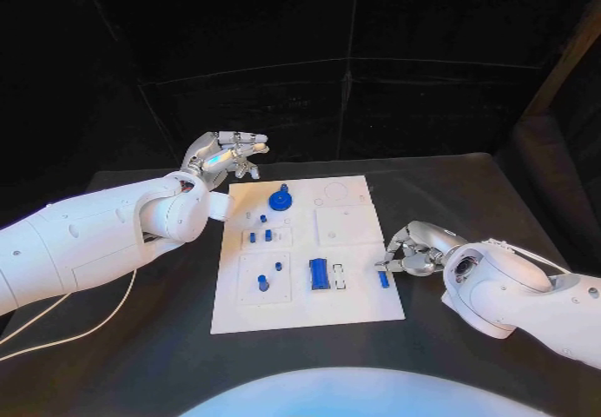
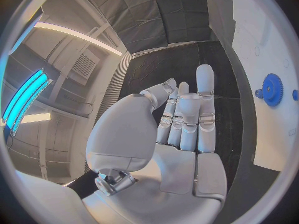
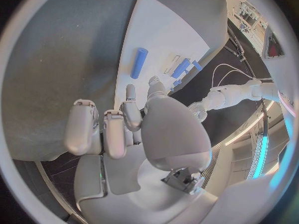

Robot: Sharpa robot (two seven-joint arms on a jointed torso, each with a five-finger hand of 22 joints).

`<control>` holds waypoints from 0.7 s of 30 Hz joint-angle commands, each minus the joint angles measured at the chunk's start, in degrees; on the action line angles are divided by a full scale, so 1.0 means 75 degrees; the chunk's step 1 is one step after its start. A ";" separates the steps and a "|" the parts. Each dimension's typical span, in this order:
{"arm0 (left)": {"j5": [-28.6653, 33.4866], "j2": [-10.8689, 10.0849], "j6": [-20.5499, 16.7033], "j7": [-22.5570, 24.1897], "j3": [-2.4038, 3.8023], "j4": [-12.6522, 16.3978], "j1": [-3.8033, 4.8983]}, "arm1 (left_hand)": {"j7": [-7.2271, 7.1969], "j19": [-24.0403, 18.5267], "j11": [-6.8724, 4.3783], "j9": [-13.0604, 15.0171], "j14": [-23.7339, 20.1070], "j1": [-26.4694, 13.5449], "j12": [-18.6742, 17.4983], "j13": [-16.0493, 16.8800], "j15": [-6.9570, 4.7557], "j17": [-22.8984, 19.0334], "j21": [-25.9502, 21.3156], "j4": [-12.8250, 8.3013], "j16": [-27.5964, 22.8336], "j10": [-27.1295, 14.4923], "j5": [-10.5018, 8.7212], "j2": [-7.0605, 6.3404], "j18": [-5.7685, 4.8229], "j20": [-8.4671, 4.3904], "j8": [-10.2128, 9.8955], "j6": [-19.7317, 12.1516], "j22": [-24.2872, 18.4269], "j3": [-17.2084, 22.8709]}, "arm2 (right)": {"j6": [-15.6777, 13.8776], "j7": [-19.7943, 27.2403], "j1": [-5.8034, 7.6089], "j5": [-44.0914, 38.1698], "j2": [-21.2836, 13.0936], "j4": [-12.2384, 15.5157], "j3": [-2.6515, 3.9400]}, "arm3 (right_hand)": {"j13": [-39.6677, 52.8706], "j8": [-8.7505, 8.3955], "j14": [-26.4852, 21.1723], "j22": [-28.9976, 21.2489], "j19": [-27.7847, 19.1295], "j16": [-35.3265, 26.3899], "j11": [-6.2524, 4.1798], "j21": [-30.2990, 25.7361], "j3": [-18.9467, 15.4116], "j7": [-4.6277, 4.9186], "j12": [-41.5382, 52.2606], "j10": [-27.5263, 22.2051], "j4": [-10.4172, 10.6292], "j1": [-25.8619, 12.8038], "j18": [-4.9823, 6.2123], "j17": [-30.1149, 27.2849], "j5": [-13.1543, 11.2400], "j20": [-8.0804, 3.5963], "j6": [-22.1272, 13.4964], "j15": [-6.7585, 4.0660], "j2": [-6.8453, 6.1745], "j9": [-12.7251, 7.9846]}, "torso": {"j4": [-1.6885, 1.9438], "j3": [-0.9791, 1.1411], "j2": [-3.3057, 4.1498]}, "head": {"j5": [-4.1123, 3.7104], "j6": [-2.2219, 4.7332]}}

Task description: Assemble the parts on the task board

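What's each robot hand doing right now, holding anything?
Left robot hand: open, fingers extended, holding nothing, raised beside the task board.
Right robot hand: fingers curled, holding nothing; a blue pin lies just beyond it.

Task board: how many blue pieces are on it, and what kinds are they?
Round gear: 1
Long flat block: 1
Small pegs: 5
Pin: 1
Total: at least 8 blue pieces
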 commanded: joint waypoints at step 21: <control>0.0003 -0.0048 0.0103 0.0044 0.0003 0.0019 0.0011 | -0.0012 -0.0013 -0.0002 0.0004 -0.0027 -0.0057 0.0032 -0.0004 0.0048 -0.0007 -0.0032 0.0009 0.0045 -0.0046 0.0045 0.0045 0.0047 0.0034 0.0006 -0.0045 -0.0010 -0.0051 | 0.1110 -0.0562 -0.0010 -0.0812 0.0273 -0.0158 -0.0003 | 0.0001 -0.0025 0.0537 0.0000 -0.0011 -0.0056 -0.0003 -0.0049 -0.0080 -0.0036 -0.0021 -0.0040 -0.0034 0.0092 -0.0059 0.0664 -0.0024 0.0023 0.0178 0.0034 -0.0019 0.0011 | 0.0009 -0.0004 -0.0001 | 0.0012 -0.0035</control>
